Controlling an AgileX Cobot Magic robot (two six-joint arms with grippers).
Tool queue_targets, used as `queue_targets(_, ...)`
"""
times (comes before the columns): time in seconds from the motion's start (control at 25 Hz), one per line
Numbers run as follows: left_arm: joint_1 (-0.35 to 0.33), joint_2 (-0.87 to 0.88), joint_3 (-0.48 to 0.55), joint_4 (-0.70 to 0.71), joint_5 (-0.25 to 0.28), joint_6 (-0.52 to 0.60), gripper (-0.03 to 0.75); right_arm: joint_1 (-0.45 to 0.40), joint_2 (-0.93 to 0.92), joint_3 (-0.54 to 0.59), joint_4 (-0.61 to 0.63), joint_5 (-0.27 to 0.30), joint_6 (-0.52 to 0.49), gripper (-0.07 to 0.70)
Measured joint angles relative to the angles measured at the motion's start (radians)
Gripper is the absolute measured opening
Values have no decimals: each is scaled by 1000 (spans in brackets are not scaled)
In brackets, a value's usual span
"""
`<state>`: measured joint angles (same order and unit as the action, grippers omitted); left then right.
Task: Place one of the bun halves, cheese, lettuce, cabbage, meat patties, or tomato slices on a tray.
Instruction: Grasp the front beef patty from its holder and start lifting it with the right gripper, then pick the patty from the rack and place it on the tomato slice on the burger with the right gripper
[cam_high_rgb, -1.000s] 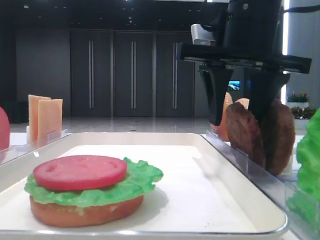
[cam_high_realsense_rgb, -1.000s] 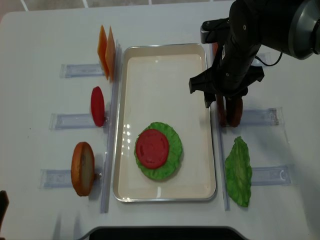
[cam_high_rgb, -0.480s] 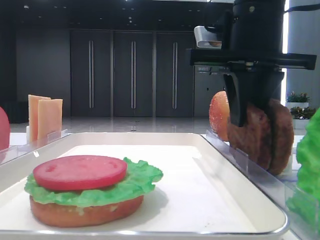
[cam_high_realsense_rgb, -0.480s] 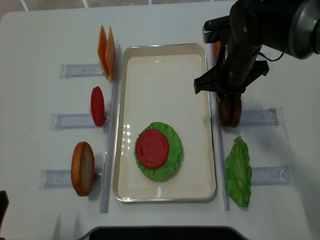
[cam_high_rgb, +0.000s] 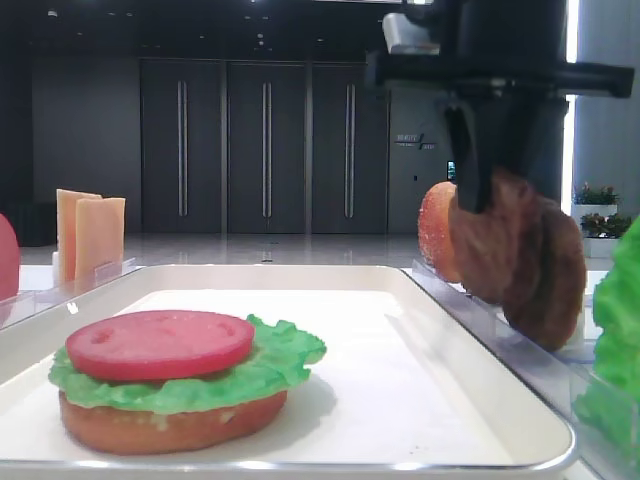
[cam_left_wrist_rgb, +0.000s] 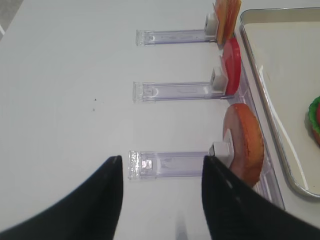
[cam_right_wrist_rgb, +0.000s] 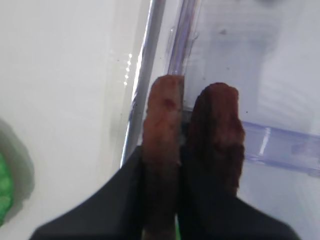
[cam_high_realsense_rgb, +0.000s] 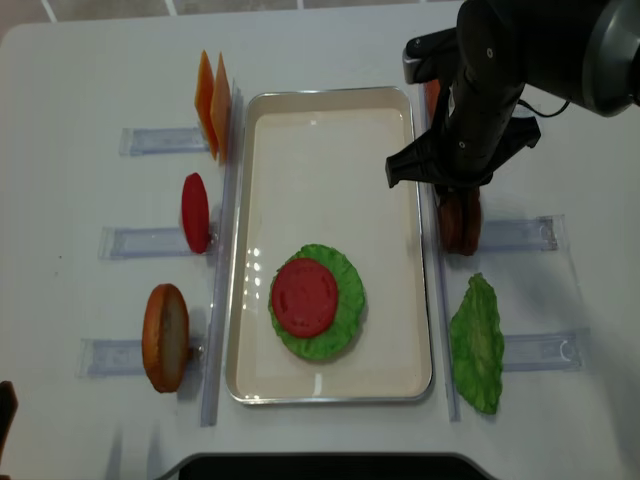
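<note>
tray (cam_high_realsense_rgb: 330, 385): glossy, smooth | meat patties (cam_right_wrist_rgb: 195, 140): rough, matt

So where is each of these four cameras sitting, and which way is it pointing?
Low exterior view: at tray level, looking along the white rectangular tray; right claw shows.
Overhead view: above, looking straight down on the tray; right arm shows.
Right wrist view: down past claw fingers at two dark-brown round patties.
Left wrist view: down at clear plastic racks; open left claw shows.
Shared: the red tomato slice in both exterior views.
</note>
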<state>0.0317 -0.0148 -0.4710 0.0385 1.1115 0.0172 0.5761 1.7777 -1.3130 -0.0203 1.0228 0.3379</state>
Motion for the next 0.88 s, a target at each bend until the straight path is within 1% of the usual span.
queue_targets(0.16, 0, 0, 0, 0, 0, 0, 391, 36, -77, -61, -2, 40, 19, 118)
queue_targets(0.28, 0, 0, 0, 0, 0, 0, 391, 69, -142, -95, -11, 81, 46, 116)
queue_targets(0.36, 0, 0, 0, 0, 0, 0, 391, 92, -183, -101, -16, 100, 69, 116)
queue_targets(0.48, 0, 0, 0, 0, 0, 0, 391, 117, -230, -102, -13, 145, 89, 116)
queue_targets(0.56, 0, 0, 0, 0, 0, 0, 391, 122, -248, -101, 10, 176, 89, 116)
queue_targets(0.6, 0, 0, 0, 0, 0, 0, 391, 124, -256, -93, 30, 180, 82, 116)
queue_targets(0.64, 0, 0, 0, 0, 0, 0, 391, 126, -269, -77, 50, 177, 72, 116)
queue_targets(0.72, 0, 0, 0, 0, 0, 0, 391, 143, -304, -29, 116, 147, 51, 116)
queue_targets(0.88, 0, 0, 0, 0, 0, 0, 391, 160, -406, 132, 287, 30, -21, 116)
